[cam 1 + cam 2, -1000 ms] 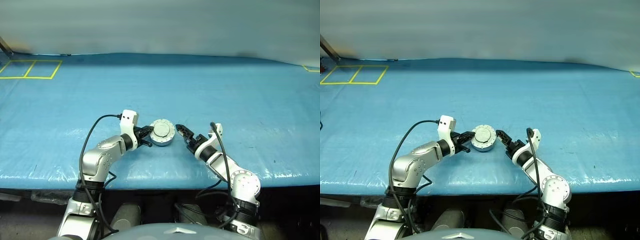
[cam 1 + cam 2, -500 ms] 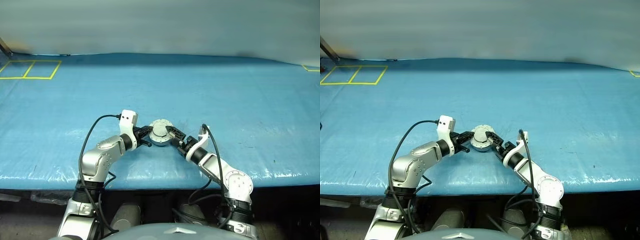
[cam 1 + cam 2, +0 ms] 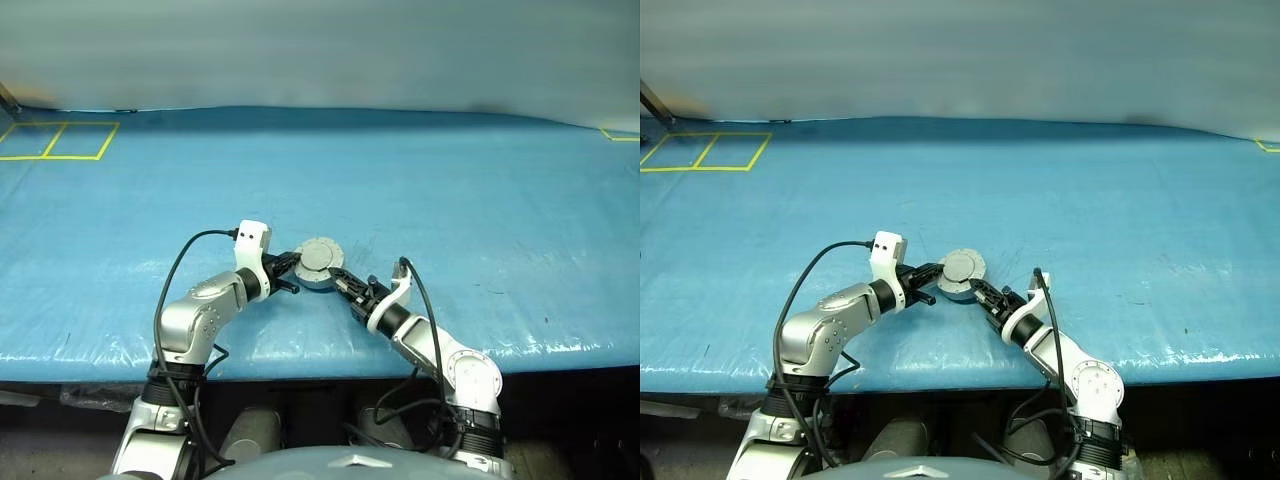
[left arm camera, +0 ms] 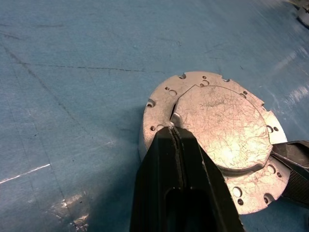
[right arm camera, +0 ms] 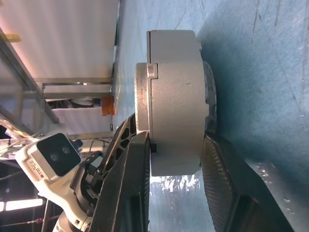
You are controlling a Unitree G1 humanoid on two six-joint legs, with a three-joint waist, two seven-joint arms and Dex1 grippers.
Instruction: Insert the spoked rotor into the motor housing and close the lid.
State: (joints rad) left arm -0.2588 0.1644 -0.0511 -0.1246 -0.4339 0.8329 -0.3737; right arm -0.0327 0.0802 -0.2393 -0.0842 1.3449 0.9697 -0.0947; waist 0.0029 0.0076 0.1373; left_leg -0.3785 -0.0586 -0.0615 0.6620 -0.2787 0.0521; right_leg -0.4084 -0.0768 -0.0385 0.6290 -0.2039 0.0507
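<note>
We bracket the motor housing (image 5: pixel 176 101) top and bottom with our right gripper (image 3: pixel 345 284), grip unconfirmed; left gripper (image 4: pixel 175 140) rests clenched on its closed lid (image 4: pixel 222 128).

The motor housing (image 3: pixel 320 265) sat on the table (image 3: pixel 480 180) near its front edge, the lid (image 4: pixel 223 126) on top. The left gripper (image 3: pixel 288 274) lay at its nine o'clock, the right gripper (image 3: pixel 345 283) at its four o'clock, a taped outline (image 3: pixel 55 140) far off at ten o'clock.
</note>
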